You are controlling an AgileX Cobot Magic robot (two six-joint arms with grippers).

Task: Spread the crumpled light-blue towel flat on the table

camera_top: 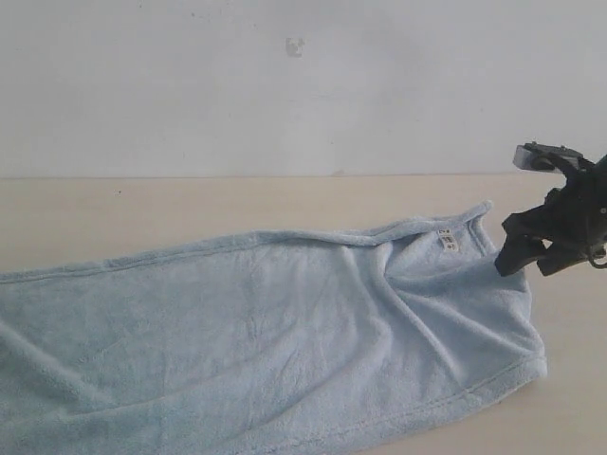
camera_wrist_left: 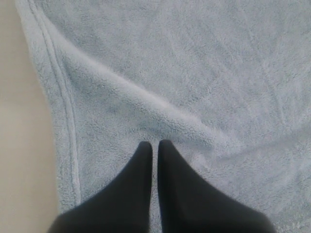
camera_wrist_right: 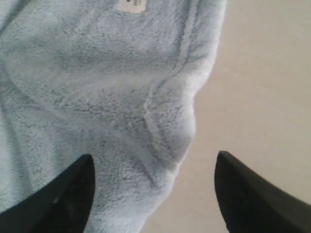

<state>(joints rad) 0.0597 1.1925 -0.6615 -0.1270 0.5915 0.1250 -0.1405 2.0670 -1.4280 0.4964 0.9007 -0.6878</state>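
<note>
The large pale-blue fluffy terry towel (camera_top: 285, 322) lies stretched across the light-beige matte desk (camera_top: 190, 204), its long creases running toward the right gripper (camera_top: 526, 265). That gripper hangs just beside the towel's corner, with the small white printed tag (camera_top: 447, 241) near it. Only its wrist view shows the black fingers (camera_wrist_right: 68, 194) spread wide, a bulging hemmed edge between them and nothing held. The left gripper (camera_wrist_left: 154, 143) is outside the exterior view. Its own wrist view shows it pressed closed over the towel, no cloth visible between the tips, with the hem beside it.
</note>
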